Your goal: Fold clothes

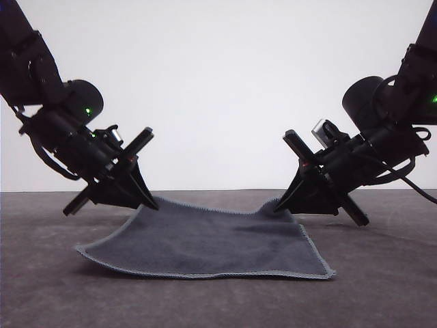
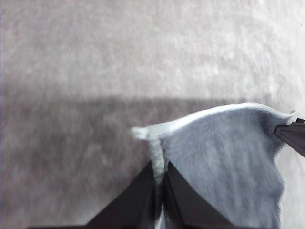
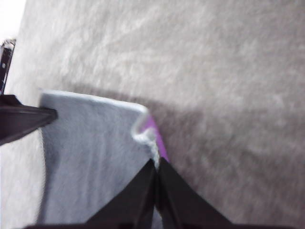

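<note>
We see both jaws pinching cloth [image 1: 205, 242] far corners; thin edge grip, uneven lift risks slipping.

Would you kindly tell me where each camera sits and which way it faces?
Front: low, looking forward over the table; both arms, left gripper and right gripper pinching the cloth.
Left wrist: on the left arm, looking past its fingers at one cloth corner.
Right wrist: likewise, with a purple underside showing.
Shared: the cloth; each wrist view catches the opposite gripper's tip.

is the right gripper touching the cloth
Touching: in the right wrist view the right gripper is shut on the cloth's stitched corner.
</note>
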`<state>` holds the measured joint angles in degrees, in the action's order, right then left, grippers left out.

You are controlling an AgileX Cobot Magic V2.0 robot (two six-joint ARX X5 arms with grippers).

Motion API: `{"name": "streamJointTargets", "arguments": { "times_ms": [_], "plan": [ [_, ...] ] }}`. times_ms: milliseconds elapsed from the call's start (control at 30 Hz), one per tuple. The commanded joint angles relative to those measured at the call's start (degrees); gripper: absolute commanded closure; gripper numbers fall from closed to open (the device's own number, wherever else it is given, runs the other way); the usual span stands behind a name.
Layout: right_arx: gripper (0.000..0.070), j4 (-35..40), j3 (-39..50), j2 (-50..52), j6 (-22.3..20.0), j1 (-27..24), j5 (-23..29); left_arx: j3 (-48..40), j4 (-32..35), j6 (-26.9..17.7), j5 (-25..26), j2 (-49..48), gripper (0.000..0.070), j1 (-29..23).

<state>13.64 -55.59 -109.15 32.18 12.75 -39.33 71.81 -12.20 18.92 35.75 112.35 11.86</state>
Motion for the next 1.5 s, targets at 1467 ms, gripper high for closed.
{"name": "streamJointTargets", "arguments": {
  "times_ms": [1467],
  "plan": [
    [0.07,-3.9,24.85,35.15,-8.3,7.21,4.76,-26.1,-0.16,-4.31,-12.49,-27.74,0.0691,9.12]
  ]
}}
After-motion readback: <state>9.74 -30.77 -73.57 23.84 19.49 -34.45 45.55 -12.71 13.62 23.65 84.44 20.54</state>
